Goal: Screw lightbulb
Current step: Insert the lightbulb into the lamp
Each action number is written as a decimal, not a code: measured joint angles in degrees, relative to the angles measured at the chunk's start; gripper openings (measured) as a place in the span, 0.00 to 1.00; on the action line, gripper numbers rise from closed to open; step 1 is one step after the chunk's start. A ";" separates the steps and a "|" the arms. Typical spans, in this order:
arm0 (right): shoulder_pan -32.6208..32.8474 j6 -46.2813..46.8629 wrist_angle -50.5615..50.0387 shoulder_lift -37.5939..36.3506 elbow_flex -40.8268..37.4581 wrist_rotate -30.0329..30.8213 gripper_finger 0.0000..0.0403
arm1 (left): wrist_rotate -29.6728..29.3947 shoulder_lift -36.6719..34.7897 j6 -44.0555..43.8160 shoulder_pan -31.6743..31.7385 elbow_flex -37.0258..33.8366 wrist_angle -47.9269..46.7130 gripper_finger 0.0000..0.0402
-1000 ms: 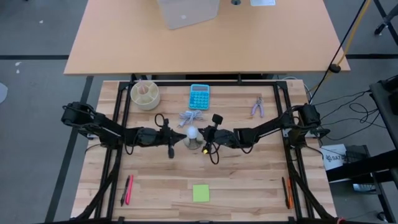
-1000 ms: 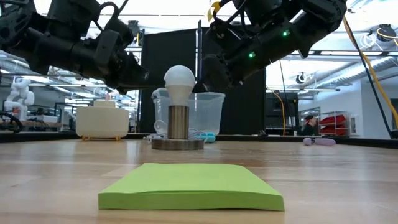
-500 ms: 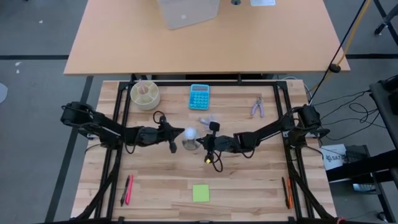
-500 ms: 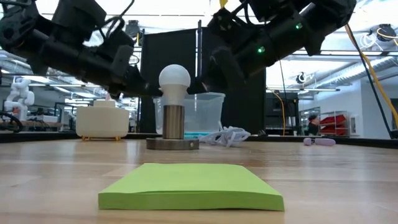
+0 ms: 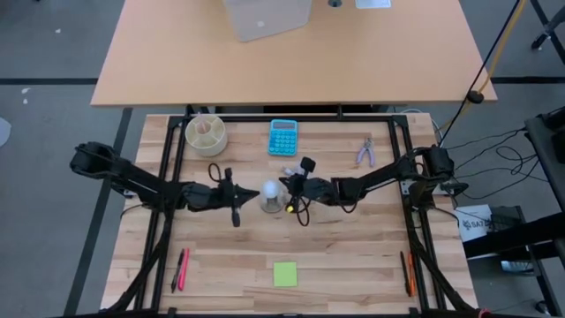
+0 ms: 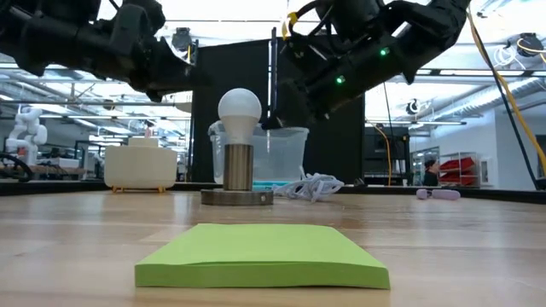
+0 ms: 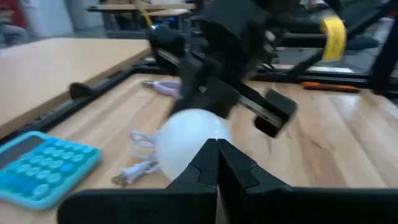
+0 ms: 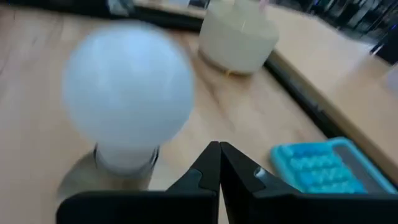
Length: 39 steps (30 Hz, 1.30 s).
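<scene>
While one lightbulb (image 5: 270,189) stands in its socket (image 6: 237,197), your two grippers, left gripper (image 5: 236,200) and right gripper (image 5: 285,185), flank it, both closed, empty.

The dark six-joint left arm reaches in from its base at the table's left edge, stretched low and nearly level toward the middle, and its black two-finger left gripper (image 5: 235,193) has its fingers pressed flat together, tips (image 7: 217,163) meeting in a point, holding nothing. The dark six-joint right arm mirrors it from the right edge, sloping inward across the table with a green light showing on its wrist in the low view. Its black two-finger right gripper (image 5: 287,187) is likewise fully closed and empty, fingers (image 8: 219,163) touching along their length, facing the left gripper across a small gap.
</scene>
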 joint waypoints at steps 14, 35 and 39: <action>-0.03 -2.38 4.14 0.00 0.00 -3.33 0.00 | 5.84 5.78 -3.41 3.67 0.00 0.51 0.00; 3.41 -2.36 3.95 0.00 -0.01 -2.84 0.00 | -3.36 6.00 -8.16 6.22 -0.08 -1.88 0.00; 4.45 -2.38 3.82 0.00 0.07 -3.89 0.00 | -5.53 6.03 -10.28 6.88 0.02 -3.58 0.00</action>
